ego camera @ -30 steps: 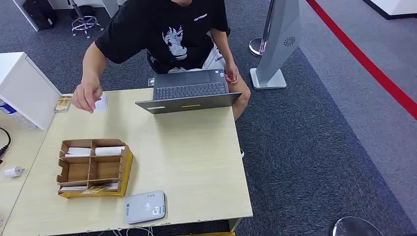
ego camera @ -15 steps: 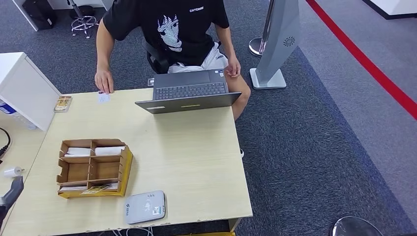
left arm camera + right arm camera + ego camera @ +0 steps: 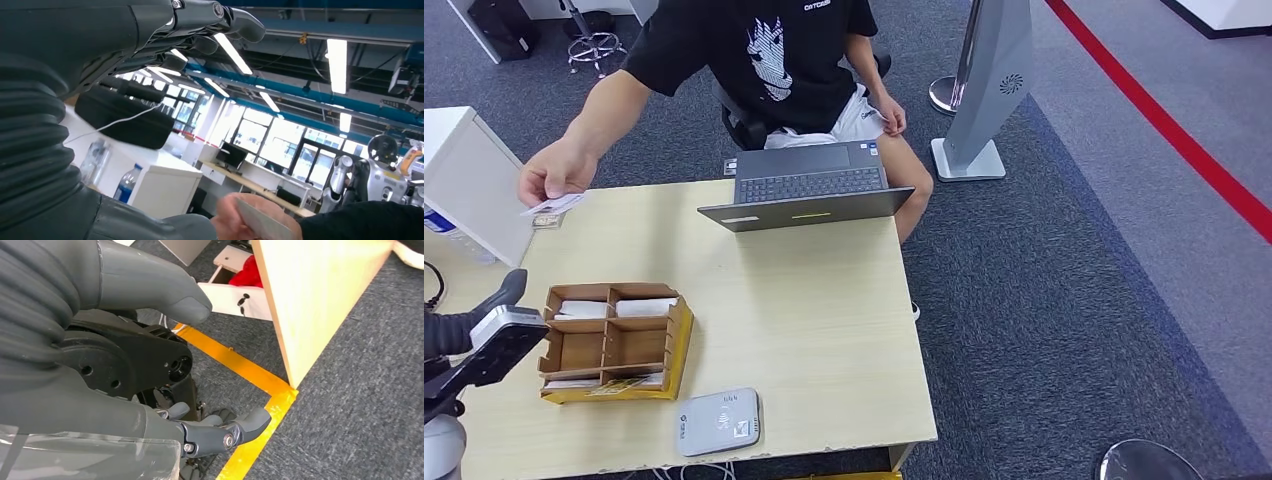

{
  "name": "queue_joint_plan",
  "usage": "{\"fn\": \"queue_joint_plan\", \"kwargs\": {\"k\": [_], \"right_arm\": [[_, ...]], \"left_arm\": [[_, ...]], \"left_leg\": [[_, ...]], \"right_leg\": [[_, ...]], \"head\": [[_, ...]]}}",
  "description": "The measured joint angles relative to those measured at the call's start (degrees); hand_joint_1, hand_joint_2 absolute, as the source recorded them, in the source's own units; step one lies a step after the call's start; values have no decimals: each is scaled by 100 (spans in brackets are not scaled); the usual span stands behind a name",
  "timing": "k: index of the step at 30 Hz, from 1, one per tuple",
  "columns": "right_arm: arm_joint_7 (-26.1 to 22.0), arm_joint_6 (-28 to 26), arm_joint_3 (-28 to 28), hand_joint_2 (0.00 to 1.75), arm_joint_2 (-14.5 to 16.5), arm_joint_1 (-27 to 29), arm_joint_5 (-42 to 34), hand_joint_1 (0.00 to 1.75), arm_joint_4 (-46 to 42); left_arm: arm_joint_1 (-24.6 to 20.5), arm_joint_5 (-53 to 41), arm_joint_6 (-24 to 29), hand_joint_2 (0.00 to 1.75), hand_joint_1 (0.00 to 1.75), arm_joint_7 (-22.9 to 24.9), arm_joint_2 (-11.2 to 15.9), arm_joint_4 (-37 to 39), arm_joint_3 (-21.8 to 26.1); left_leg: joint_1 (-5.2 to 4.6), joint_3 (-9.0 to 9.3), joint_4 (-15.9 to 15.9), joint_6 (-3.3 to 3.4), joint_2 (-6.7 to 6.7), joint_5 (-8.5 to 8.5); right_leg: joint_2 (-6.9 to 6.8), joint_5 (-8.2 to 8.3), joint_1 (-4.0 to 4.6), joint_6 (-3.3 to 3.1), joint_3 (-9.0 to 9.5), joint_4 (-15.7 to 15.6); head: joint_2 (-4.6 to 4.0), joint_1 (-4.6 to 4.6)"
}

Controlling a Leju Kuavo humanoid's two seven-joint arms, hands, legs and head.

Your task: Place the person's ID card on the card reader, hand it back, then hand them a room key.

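Grey carpet (image 3: 1044,300) with a red floor line (image 3: 1164,120) surrounds a light wood bench (image 3: 804,310). A seated person in a black T-shirt (image 3: 764,50) is seen at the far edge, behind an open laptop (image 3: 809,190) set at that edge.

ID card (image 3: 554,205) is held in the person's hand (image 3: 554,175), raised above the bench's far left corner, clear of the surface. Same card (image 3: 262,222) and hand are seen in the left wrist view, beyond the robot fingers and not touching them.

Left robot hand (image 3: 494,340) is raised at the left edge, just beside the cardboard divider tray (image 3: 614,340); fingers (image 3: 200,30) are extended and spread, nothing held. Card is well apart from it in the head view.

Right robot hand (image 3: 200,390) is hanging below bench level beside the bench's side panel, over yellow floor tape (image 3: 250,375); thumb and fingers are apart, nothing held.

Card reader (image 3: 719,422), white-grey, lies at the near edge, just beside the tray's near right corner. White cards (image 3: 614,307) are seen in the tray's far compartments; more flat items lie in the near row, type unclear. A white cabinet (image 3: 474,180) stands off the left edge.
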Motion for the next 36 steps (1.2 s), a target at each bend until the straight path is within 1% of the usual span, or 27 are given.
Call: {"fn": "queue_joint_plan", "kwargs": {"k": [2, 3, 5, 7, 8, 9, 11, 12, 16, 21, 36], "right_arm": [[26, -5, 1, 175, 1, -7, 53, 0, 15], [43, -8, 2, 175, 3, -12, 86, 0, 25], [136, -34, 9, 175, 8, -46, 247, 0, 47], [283, -81, 21, 175, 13, -111, 515, 0, 73], [342, -102, 30, 175, 14, -141, 623, 0, 86], [374, -114, 40, 175, 17, -160, 681, 0, 99], [406, -137, 56, 175, 23, -169, 717, 0, 121], [415, -154, 60, 175, 25, -169, 725, 0, 129], [430, -199, 60, 175, 28, -177, 748, 0, 146], [441, -238, 61, 175, 28, -184, 750, 0, 152], [497, -294, 61, 175, 28, -185, 766, 0, 160]], "left_arm": [[-233, -279, 23, 175, 0, 100, 96, 74, -217], [-421, -424, 34, 175, 0, 157, 155, 166, -351], [-1036, -1001, 83, 175, 0, 435, 342, 545, -783], [-1740, -2202, 208, 175, 0, 914, 600, 1060, -1372], [-1992, -2847, 276, 175, 28, 1113, 702, 1294, -1628], [-2168, -3317, 330, 175, 72, 1225, 769, 1494, -1814], [-2381, -3647, 391, 175, 159, 1302, 863, 1834, -2071], [-2443, -3640, 408, 175, 175, 1320, 906, 1961, -2160], [-2555, -3582, 431, 175, 175, 1341, 1019, 2303, -2357], [-2600, -3552, 438, 175, 175, 1341, 1103, 2516, -2477], [-2632, -3455, 559, 175, 175, 1341, 1184, 2697, -2554]], "left_leg": [[0, 2, 2, 0, -1, 1], [1, -1, 4, 2, -2, 5], [9, -24, 9, 0, -23, 22], [9, -39, 7, -5, -33, 35], [5, -36, 4, -6, -25, 37], [2, -30, 2, -6, -11, 36], [1, -25, 2, -6, 11, 36], [2, -25, 2, -6, 15, 36], [3, -28, 2, -6, 15, 37], [3, -32, 2, -6, 15, 37], [3, -37, 2, -6, 15, 37]], "right_leg": [[0, 1, 0, -1, -6, 0], [-2, 2, 1, -2, -13, 0], [-23, 11, 8, -5, -24, 1], [-35, 24, 11, -9, -25, 4], [-28, 31, 8, -12, -26, 6], [-15, 33, 6, -12, -26, 7], [6, 38, 3, -14, -29, 9], [11, 40, 3, -15, -32, 9], [13, 40, 4, -16, -36, 9], [13, 39, 4, -16, -40, 9], [12, 39, 4, -16, -42, 9]], "head": [[0, -1], [0, -4], [0, 10], [0, 33], [0, 37], [0, 31], [0, 24], [0, 25], [0, 21], [0, 20], [0, 19]]}}
